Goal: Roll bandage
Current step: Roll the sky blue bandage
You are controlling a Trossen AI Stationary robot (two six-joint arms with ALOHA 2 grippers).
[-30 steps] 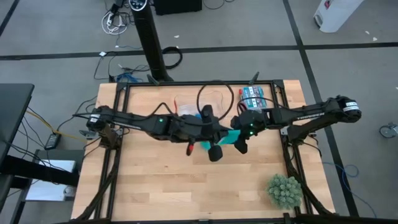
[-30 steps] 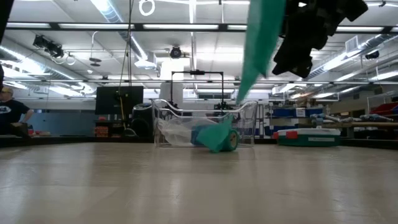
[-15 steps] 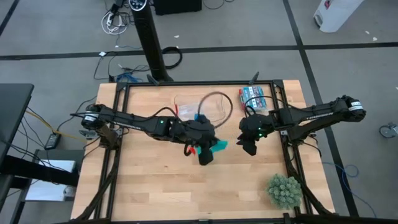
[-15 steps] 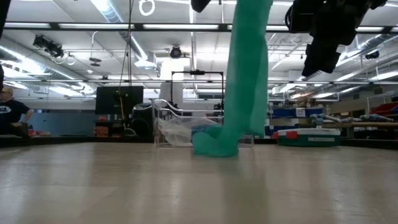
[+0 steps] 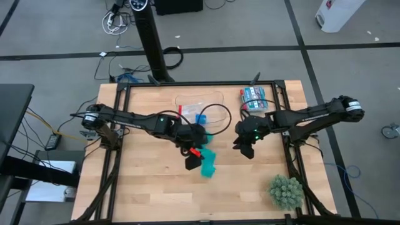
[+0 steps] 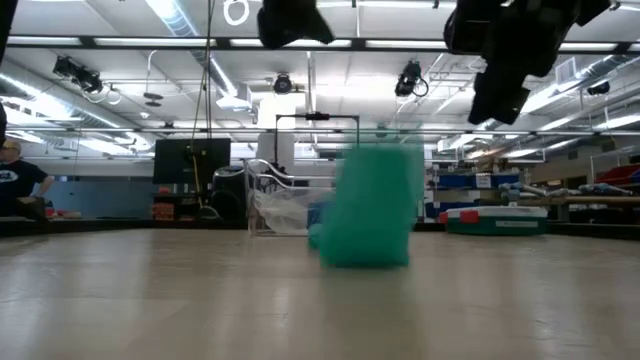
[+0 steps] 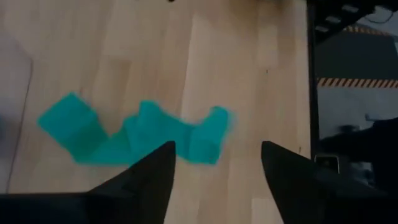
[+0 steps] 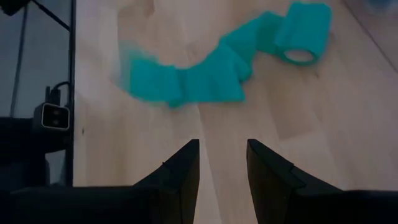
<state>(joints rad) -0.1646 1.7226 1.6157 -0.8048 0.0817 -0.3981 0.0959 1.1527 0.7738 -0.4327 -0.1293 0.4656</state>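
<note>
Room: workshop with ceiling strip lights, shelving, a person point(image 6: 15, 175) at the far edge. Wooden counter point(image 5: 150, 194). Bandage point(image 5: 208, 164) lies unrolled and zigzagged just ahead of the left hand point(image 5: 192, 164), coil end towards the clear plastic box. Both hands spread, empty. Rolling looks unstarted; next: pinch the coil end.

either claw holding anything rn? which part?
Nothing held. The bandage lies crumpled on the table, free of both. The left claw and right claw are open above it.
</note>
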